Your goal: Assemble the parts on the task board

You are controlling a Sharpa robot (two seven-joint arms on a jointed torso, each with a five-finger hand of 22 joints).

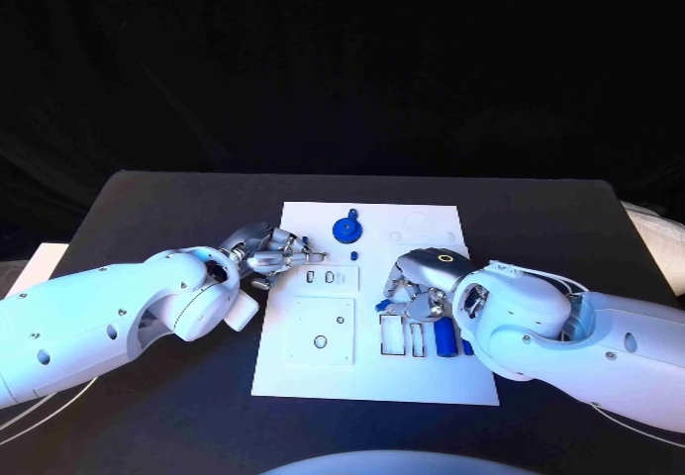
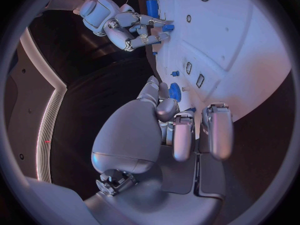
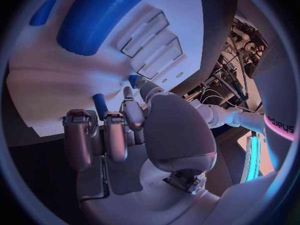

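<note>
Right hand (image 1: 417,289) looks like it's pinching a small blue part (image 1: 385,302) over the task board (image 1: 429,381) slots, while left hand (image 1: 271,252) fingers sit loosely curled, empty, well off it.

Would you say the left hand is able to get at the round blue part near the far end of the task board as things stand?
Probably yes: the left hand sits at the task board's left edge, the round blue part lies just beyond it, and nothing stands between them.

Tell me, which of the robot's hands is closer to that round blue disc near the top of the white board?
Left. The left hand hovers at the task board's left edge, just beside and below the round blue disc. The right hand is lower, over the board's right half.
</note>
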